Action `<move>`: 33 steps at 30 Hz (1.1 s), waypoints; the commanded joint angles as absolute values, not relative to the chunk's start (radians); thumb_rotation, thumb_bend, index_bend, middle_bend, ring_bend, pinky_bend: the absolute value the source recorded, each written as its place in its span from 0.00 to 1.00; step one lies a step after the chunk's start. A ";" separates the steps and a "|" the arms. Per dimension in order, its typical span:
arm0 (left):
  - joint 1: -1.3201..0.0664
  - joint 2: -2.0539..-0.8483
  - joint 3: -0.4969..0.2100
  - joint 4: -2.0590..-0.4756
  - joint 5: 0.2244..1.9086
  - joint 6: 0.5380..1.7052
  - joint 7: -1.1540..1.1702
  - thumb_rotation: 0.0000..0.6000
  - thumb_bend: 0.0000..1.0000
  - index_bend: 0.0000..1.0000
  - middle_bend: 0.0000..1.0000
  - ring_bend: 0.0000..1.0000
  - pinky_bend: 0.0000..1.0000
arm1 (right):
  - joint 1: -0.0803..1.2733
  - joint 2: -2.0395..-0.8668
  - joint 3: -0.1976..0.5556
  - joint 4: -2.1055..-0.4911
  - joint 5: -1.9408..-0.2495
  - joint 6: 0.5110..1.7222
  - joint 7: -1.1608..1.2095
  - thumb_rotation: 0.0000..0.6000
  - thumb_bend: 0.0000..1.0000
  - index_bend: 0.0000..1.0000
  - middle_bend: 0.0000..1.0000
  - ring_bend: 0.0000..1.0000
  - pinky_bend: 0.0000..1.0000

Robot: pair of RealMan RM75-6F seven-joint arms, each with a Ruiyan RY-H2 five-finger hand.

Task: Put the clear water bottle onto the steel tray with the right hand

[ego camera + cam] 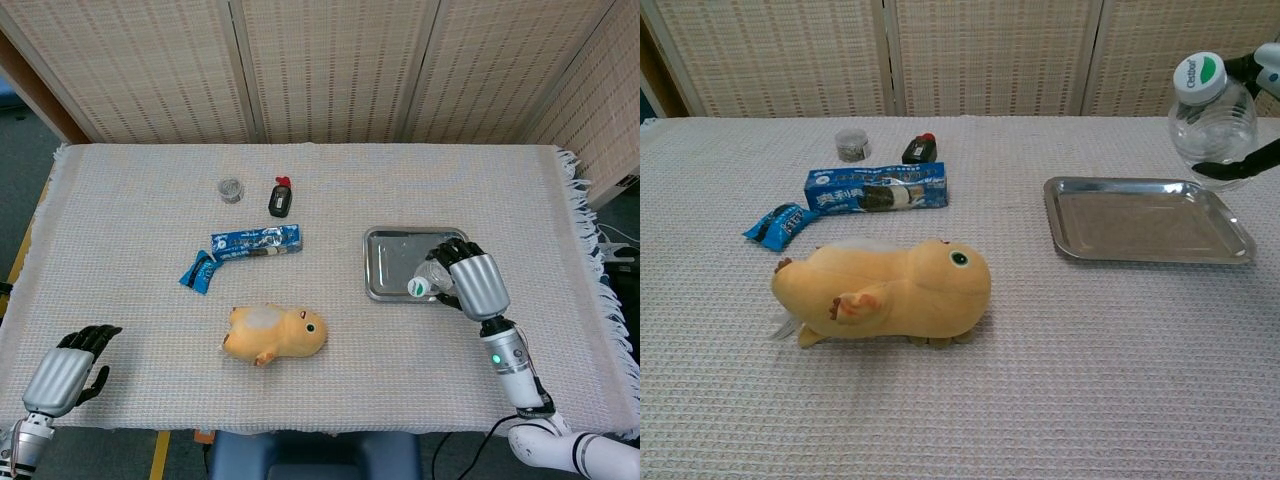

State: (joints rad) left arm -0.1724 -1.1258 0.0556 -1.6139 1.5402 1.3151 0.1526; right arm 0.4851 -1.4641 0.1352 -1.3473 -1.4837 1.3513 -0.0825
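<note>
Two hands are in sight, but only the right hand [470, 280] has work now: its fingers [450, 250] are wrapped around the clear plastic water bottle with a white and green cap [1211, 118]. The bottle is in the air above the right part of the shiny rectangular steel tray [1072, 246], not touching it. From the chest view its cap leans toward the camera and a little up, so the long axis is tilted and not upright; the base is hidden behind the body. The bottle sits inside the grasp, on the tray side of the palm. I think the coming move depends on this: the tray is directly below, so the hand must turn the bottle straight and go down.

The left hand [68, 372] rests far away at the near left edge of the cloth-covered surface [120, 230], fingers open and holding nothing.
</note>
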 commanded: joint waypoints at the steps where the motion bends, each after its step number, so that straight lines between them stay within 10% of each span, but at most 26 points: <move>1: -0.172 -1.127 0.056 -1.612 1.541 1.316 0.154 1.00 0.53 0.17 0.17 0.15 0.25 | 0.547 -1.240 0.036 -1.532 -1.637 1.155 1.012 1.00 0.00 0.78 0.53 0.27 0.39; 15: -0.172 -1.126 0.057 -1.613 1.543 1.317 0.157 1.00 0.53 0.17 0.17 0.15 0.25 | 0.544 -1.278 0.035 -1.425 -1.634 1.202 1.001 1.00 0.00 0.78 0.53 0.27 0.39; 22: -0.172 -1.126 0.057 -1.614 1.543 1.316 0.157 1.00 0.53 0.17 0.17 0.15 0.25 | 0.519 -1.324 0.085 -1.415 -1.502 1.188 0.582 1.00 0.00 0.78 0.53 0.27 0.40; 33: -0.173 -1.127 0.057 -1.615 1.542 1.315 0.159 1.00 0.53 0.17 0.17 0.15 0.25 | 0.503 -1.369 0.093 -1.406 -1.778 1.559 0.855 1.00 0.00 0.78 0.53 0.27 0.40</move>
